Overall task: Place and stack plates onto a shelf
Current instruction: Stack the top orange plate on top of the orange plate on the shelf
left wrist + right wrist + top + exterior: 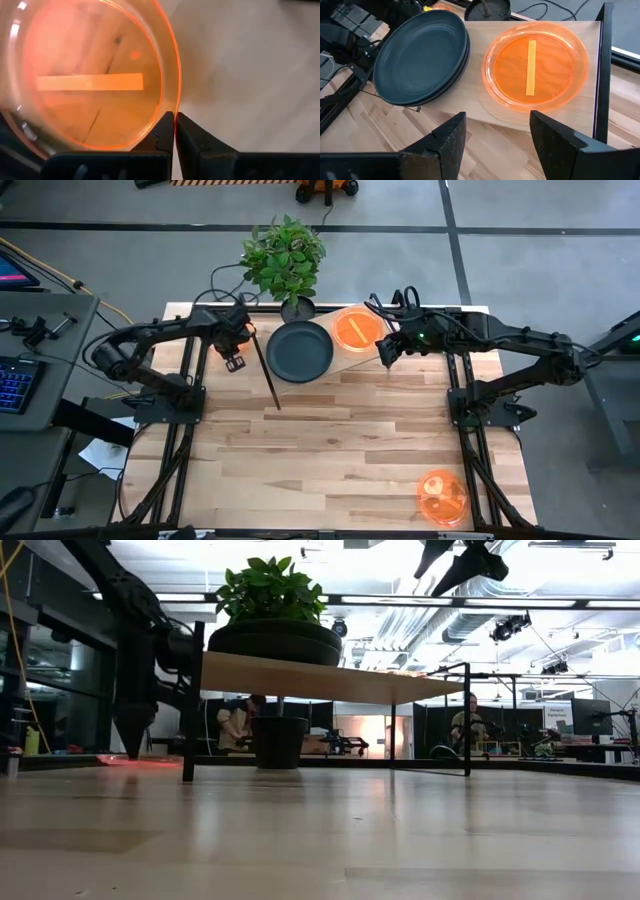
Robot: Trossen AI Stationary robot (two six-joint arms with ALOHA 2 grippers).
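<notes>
A stack of dark grey plates [300, 350] [420, 52] and one orange plate [355, 330] [535, 65] lie flat on the light-wood shelf [350, 364] [470, 97] [330, 680] at the table's far side. My right gripper [385, 352] [497, 120] hangs open above the shelf's near right edge, just short of that orange plate. My left gripper [235, 360] [174, 114] [130, 745] is off the shelf's left end, shut on a second orange plate [95, 75]. This plate shows only in part in the high view. More orange plate [440, 498] lies near the table's near right corner. My left gripper pinches the second orange plate by its rim [172, 102] between the two fingertips. The fingers point down toward the table, whose wood shows through the plate. The plate spreads out to one side of the fingers. Whether it rests on the table, I cannot tell.
A potted plant [285, 255] [270, 590] stands at the far edge behind the shelf. The shelf's black rod legs [267, 372] [188, 700] reach down to the tabletop. The black arm frames [180, 395] [470, 405] stand at both sides, with bare wood [340, 450] between them.
</notes>
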